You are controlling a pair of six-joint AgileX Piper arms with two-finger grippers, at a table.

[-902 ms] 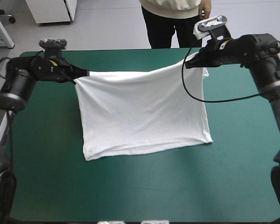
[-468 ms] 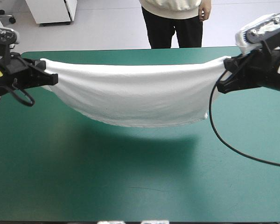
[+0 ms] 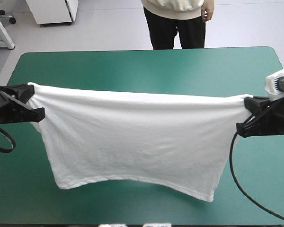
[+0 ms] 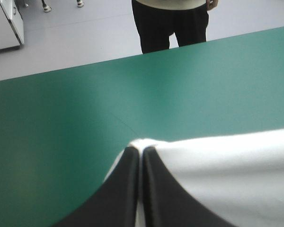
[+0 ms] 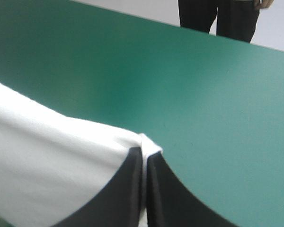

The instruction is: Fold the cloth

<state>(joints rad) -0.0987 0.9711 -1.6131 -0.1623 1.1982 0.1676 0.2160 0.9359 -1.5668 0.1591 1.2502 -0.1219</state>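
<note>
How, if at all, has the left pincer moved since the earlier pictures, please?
Yes. The left pincer has drawn back from the table's far edge and out toward its left edge.

The T-shirt (image 3: 132, 137) is plain white, with no pattern. The table cover (image 3: 146, 66) is teal-green. The left gripper (image 4: 141, 151) and right gripper (image 5: 144, 152) are black

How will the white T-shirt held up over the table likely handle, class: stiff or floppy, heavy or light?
Likely floppy: the T-shirt sags between the left gripper and right gripper, its hem hanging unevenly. Probably light: jaws shut on two small corners carry it whole. Its wrinkled surface suggests it crumples when pushed.
</note>
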